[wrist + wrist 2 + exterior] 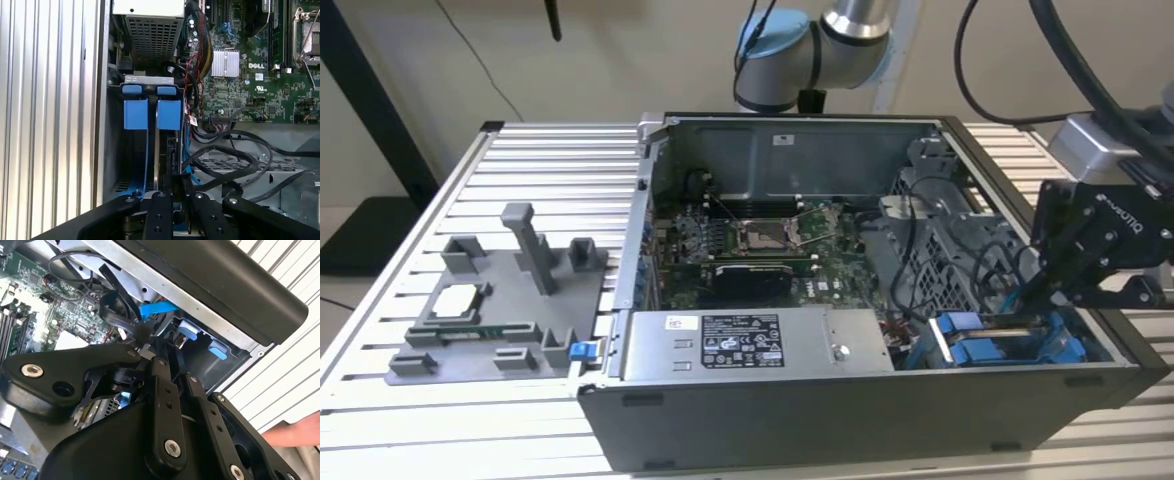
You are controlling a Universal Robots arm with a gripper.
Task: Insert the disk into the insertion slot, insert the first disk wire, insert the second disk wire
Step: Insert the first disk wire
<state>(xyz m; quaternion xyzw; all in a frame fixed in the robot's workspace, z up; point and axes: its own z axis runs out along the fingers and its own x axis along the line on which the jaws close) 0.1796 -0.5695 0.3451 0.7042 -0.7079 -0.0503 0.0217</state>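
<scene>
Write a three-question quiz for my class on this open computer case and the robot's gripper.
1. True or false: the gripper is at the computer case's end on the exterior view's right.
2. Which lies on the grey fixture? A) processor chip B) screwdriver C) fan
3. Fill in: in the first wrist view, ___ blue carrier tabs stand side by side.
Key: 1 true; 2 A; 3 two.

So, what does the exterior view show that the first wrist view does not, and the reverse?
The exterior view adds the grey parts fixture at the exterior view's left, the power supply's label, and the arm's blue-capped joint behind the case. The first wrist view adds the power supply's perforated face and a look down inside the drive bay. Both share the gripper, the motherboard and the blue carrier tabs.
</scene>
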